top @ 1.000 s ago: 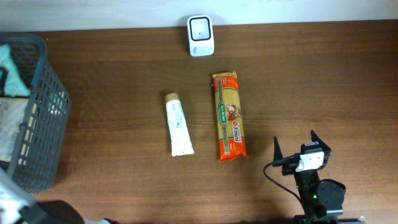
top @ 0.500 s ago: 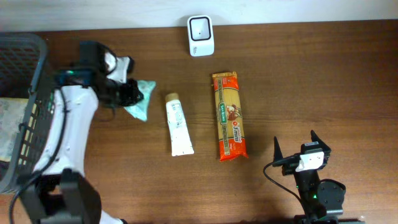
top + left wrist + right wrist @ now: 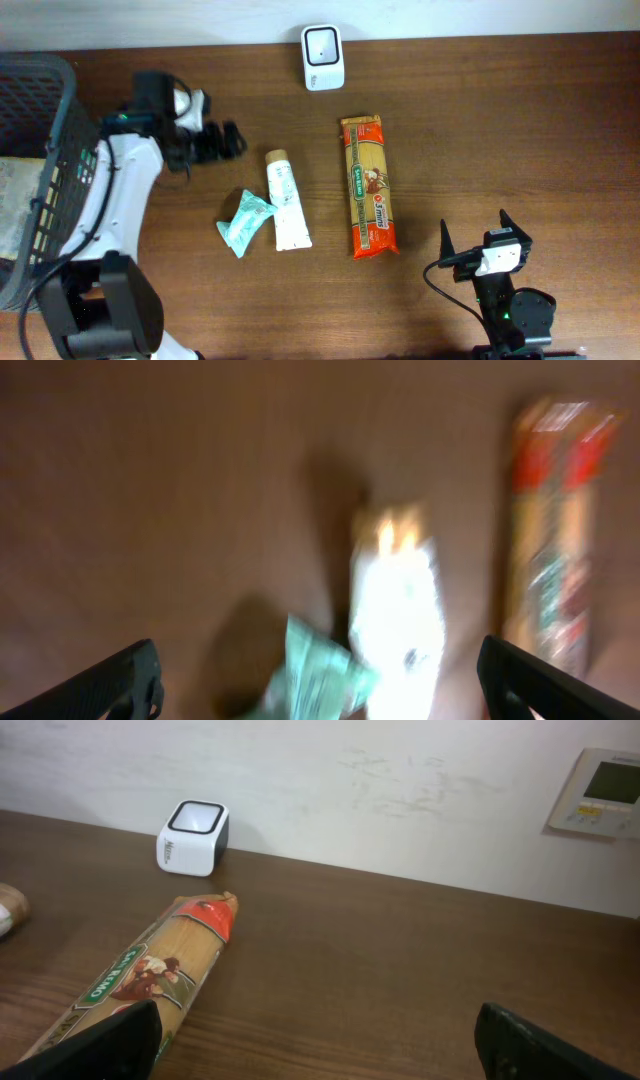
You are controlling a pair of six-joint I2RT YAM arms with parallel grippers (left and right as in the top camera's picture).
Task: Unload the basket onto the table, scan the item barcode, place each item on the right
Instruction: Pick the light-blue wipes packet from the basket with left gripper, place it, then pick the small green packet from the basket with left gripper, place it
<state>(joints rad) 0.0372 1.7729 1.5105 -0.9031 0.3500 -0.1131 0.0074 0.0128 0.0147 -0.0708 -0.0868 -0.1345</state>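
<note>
Three items out on tabletop [image 3: 500, 120]: packet [image 3: 244, 222] just beside tube [image 3: 286, 200], pasta [image 3: 369, 186] near. Left claw [image 3: 236, 140] gaping, empty, by basket [image 3: 60, 220]; right claw [image 3: 475, 228] likewise, parked. Nothing at scanner [image 3: 323, 57] yet, items well apart from it; packet already lifted out of basket, scanning apparently all to come.

Matt dark wood-grain table [image 3: 500, 120], glossy film spaghetti pack [image 3: 369, 185], smooth white tube [image 3: 287, 200], plastic lattice basket [image 3: 60, 150]

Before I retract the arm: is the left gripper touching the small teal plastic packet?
Apart. The overhead view shows bare wooden table between the open left gripper and the small teal plastic packet beside the white tube.
</note>
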